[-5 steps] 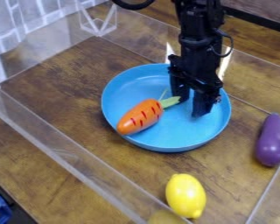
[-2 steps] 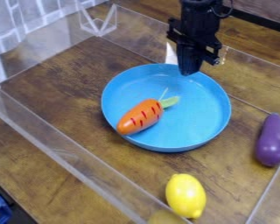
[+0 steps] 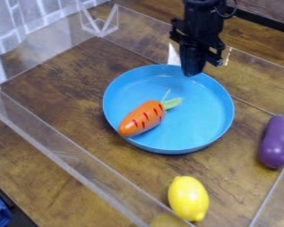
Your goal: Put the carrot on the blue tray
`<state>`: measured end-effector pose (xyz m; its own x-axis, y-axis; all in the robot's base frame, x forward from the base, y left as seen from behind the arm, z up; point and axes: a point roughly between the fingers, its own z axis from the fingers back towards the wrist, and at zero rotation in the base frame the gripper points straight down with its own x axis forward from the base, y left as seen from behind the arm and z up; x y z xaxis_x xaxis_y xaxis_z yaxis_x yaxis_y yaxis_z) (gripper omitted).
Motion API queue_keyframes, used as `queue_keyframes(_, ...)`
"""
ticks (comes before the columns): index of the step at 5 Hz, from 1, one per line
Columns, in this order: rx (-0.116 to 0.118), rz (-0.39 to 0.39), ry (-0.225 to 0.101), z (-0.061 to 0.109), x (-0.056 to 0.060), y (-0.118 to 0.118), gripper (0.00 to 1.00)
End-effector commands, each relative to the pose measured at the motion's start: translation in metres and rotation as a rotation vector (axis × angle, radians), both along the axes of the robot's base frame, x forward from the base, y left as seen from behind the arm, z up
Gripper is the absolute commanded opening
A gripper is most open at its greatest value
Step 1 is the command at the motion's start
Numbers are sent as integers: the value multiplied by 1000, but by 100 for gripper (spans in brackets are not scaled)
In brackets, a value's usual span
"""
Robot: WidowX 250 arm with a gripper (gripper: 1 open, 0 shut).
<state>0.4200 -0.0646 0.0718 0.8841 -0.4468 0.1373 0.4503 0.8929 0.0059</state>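
The orange carrot (image 3: 145, 116) with its pale green top lies inside the blue tray (image 3: 216, 124), left of the dish's middle, top pointing to the upper right. My black gripper (image 3: 193, 67) hangs pointing down above the tray's far rim, apart from the carrot. Its fingers are pressed together with nothing between them.
A purple eggplant (image 3: 273, 142) lies on the wooden table right of the tray. A yellow lemon (image 3: 188, 197) sits near the front edge. Clear plastic walls (image 3: 61, 53) fence the work area on the left, front and back.
The gripper has closed its fingers, risen and drawn back from beside the carrot's top to above the tray's far rim. The carrot stays in the tray.
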Motion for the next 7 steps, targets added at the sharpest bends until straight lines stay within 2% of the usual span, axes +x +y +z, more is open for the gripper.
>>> queue_keyframes(1,-5,-32,-126,55,-1,-9,0)
queue_keyframes(2,21,-17,-167,80,-6,-7,0)
queue_keyframes(3,23,-43,-193,86,-8,-8,100)
queue_keyframes(4,24,-48,-208,88,-12,-7,100)
queue_keyframes(5,18,-69,-219,84,-10,-8,100)
queue_keyframes(7,20,-173,-244,69,11,-9,100)
